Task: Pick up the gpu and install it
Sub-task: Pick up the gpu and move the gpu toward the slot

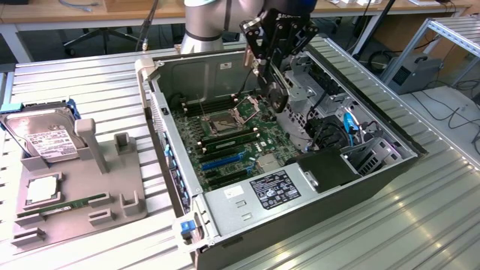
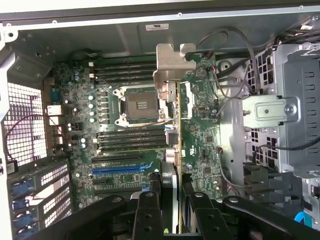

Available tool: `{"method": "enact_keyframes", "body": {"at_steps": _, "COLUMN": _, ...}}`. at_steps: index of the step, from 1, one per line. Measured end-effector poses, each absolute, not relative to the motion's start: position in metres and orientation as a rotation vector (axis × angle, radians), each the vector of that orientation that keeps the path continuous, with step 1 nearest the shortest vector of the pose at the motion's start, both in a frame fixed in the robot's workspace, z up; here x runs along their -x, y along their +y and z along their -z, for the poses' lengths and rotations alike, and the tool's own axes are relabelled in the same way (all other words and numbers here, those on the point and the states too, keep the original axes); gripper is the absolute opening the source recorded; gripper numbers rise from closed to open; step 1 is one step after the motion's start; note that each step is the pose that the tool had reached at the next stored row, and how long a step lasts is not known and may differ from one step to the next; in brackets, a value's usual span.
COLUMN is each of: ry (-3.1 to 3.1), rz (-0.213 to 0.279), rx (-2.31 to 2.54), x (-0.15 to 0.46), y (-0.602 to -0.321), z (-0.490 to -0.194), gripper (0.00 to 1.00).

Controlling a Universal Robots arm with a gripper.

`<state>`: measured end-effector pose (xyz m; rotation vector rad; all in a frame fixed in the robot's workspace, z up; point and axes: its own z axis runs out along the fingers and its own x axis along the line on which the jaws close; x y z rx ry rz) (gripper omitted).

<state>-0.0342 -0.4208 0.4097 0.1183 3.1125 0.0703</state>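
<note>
1. Your tool is gripping the gpu, with one finger pressed on each face of the card.
2. You hold the gpu on edge inside the open case. Its silver bracket is at the end away from the tool.
3. In the exterior view, the tool and card hang over the far half of the motherboard, just beside the CPU socket.
4. The card is not yet seated. The blue slot lies on the near part of the board, apart from the card's lower edge.
5. On the exterior view's left, a grey holder rests on the surface, well apart from the tool.
6. The holder carries a hard drive at its far end and a memory stick towards its near end.
</note>
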Motion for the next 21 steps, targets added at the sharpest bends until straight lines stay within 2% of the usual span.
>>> {"method": "enact_keyframes", "body": {"at_steps": 21, "ry": 3.112, "rz": -0.059, "rx": -0.118, "x": 0.016, "y": -0.421, "z": -0.408, "gripper": 0.27}}
